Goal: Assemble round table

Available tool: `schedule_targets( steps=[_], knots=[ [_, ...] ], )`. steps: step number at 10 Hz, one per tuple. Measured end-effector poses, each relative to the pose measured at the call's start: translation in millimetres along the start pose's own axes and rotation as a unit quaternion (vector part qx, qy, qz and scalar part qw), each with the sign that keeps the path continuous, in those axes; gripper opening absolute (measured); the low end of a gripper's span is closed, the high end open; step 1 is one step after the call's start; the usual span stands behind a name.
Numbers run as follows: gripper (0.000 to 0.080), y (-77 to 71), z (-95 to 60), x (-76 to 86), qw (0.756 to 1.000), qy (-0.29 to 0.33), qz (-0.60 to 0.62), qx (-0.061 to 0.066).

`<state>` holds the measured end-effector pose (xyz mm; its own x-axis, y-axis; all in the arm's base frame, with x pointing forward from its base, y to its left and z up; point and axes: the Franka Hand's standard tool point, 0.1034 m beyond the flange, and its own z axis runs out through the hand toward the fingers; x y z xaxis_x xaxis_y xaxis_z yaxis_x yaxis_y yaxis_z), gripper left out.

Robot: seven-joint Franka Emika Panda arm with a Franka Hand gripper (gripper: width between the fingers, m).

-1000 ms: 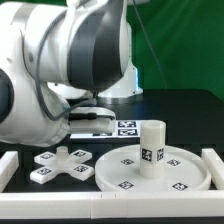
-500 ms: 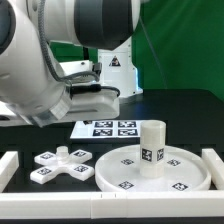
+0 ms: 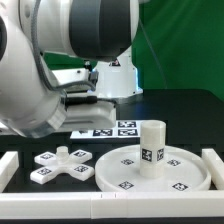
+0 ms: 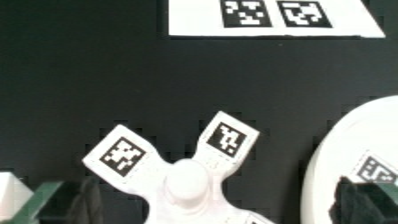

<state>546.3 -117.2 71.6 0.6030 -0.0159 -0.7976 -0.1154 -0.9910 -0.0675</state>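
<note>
White cross base (image 3: 60,166) lies flat on the black table (image 3: 180,110), just beside the disc (image 3: 196,168), on which the leg (image 3: 152,147) stands upright near the middle. In the wrist view the fingers (image 4: 36,200) are spread wide and empty, one on each side of the base's hub. The likely risks are these: closing off-centre could skew the base or shove it against the disc, a weak hold on smooth plastic could let it slip, and a careless swing could topple the leg.
</note>
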Motion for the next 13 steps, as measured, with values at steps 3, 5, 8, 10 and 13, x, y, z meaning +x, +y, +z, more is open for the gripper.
schedule_targets(
  steps=[3, 5, 8, 10, 13],
  knots=[
    [0.0648, -6.8, 1.5, 8.6, 0.999, 0.037, -0.006, -0.009],
    [0.0648, -5.0, 3.4, 9.7, 0.999, 0.037, -0.006, -0.009],
    [0.0648, 7.7, 28.7, 17.8, 1.000, -0.009, 0.001, 0.001],
    [0.0648, 10.4, 33.0, 21.4, 1.000, -0.015, 0.007, 0.002],
    [0.0648, 6.0, 45.5, 19.0, 0.997, -0.074, 0.005, 0.003]
  ],
)
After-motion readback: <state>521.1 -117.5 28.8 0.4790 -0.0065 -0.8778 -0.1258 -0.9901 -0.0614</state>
